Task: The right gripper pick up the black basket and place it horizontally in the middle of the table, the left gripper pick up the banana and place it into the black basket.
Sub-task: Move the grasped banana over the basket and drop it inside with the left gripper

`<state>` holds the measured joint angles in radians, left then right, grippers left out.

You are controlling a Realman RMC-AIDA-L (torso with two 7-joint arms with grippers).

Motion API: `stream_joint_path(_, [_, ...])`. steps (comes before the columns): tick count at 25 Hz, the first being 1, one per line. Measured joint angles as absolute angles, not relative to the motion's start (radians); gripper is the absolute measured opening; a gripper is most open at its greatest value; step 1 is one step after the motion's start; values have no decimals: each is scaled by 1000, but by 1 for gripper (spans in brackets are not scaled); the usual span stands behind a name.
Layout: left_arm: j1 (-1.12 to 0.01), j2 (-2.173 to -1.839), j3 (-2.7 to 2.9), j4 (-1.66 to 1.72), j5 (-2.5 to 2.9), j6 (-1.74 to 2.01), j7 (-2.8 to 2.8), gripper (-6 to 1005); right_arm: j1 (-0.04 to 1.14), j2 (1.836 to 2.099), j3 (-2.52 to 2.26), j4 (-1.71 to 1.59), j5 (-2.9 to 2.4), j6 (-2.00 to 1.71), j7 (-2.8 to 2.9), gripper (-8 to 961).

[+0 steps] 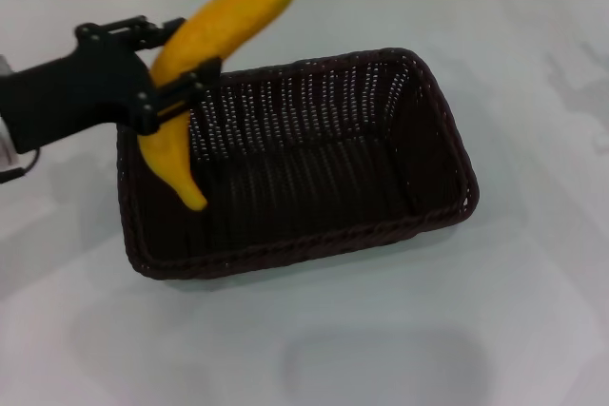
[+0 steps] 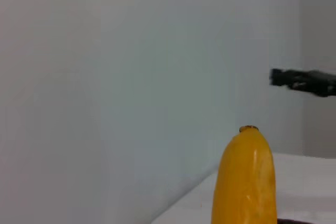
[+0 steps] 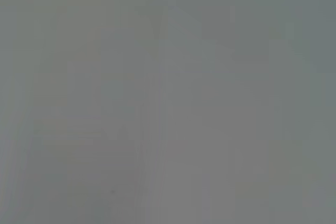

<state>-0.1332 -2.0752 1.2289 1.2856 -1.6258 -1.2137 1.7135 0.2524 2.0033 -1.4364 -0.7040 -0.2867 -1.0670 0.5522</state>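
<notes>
The black basket lies lengthwise across the middle of the white table, and nothing is inside it. My left gripper comes in from the left and is shut on the banana. It holds the banana tilted in the air above the basket's left end, with the lower tip hanging over the inside. The banana's upper end also shows in the left wrist view. A slim black part, which looks like my right gripper, shows far off in that view. It is out of the head view.
The table's far edge meets a pale wall at the back. Bare white table surrounds the basket on all sides. The right wrist view shows only a plain grey surface.
</notes>
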Motion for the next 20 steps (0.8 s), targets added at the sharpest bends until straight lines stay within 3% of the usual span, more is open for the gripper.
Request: stream_joint_path(20, [-174, -2079, 1214, 1172, -1664, -1258, 1759, 576, 252, 2003, -1460, -710, -288, -1078, 552, 508])
